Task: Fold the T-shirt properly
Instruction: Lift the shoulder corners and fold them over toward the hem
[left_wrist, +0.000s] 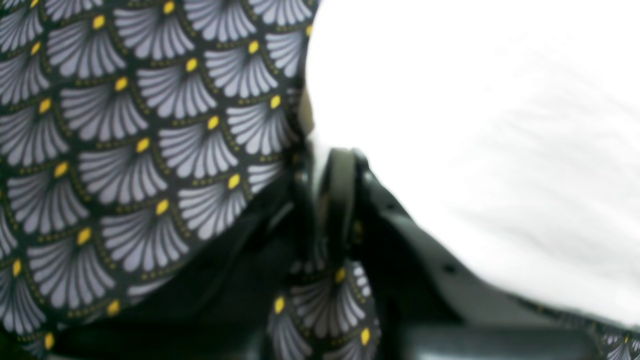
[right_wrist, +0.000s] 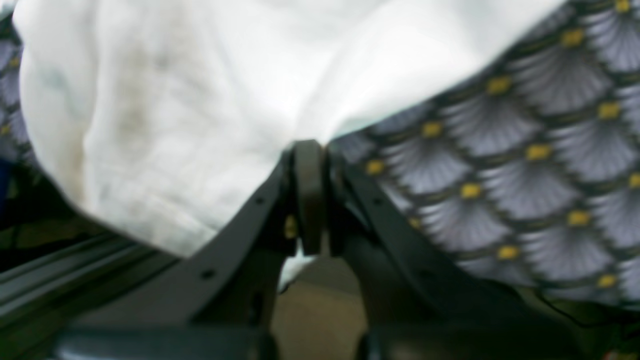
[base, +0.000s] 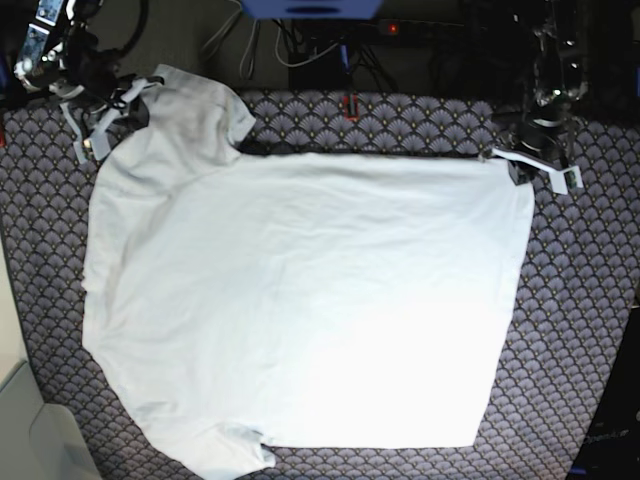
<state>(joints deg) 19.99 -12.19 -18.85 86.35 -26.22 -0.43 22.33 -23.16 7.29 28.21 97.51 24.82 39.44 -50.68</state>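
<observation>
The white T-shirt (base: 300, 300) lies spread flat on the scallop-patterned cloth (base: 580, 330), with one sleeve at the far left and another at the near left. My right gripper (base: 135, 100) is at the far-left sleeve. In the right wrist view it (right_wrist: 310, 147) is shut on a fold of the T-shirt (right_wrist: 175, 100), and a bit of cloth pokes out below the fingers. My left gripper (base: 513, 165) sits at the shirt's far-right corner. In the left wrist view its jaws (left_wrist: 325, 155) are pressed together on the edge of the T-shirt (left_wrist: 475, 125).
The patterned cloth (left_wrist: 125, 150) covers the whole table around the shirt. Cables and a blue box (base: 310, 8) lie beyond the far edge. A pale surface (base: 25, 430) shows past the table's near-left edge.
</observation>
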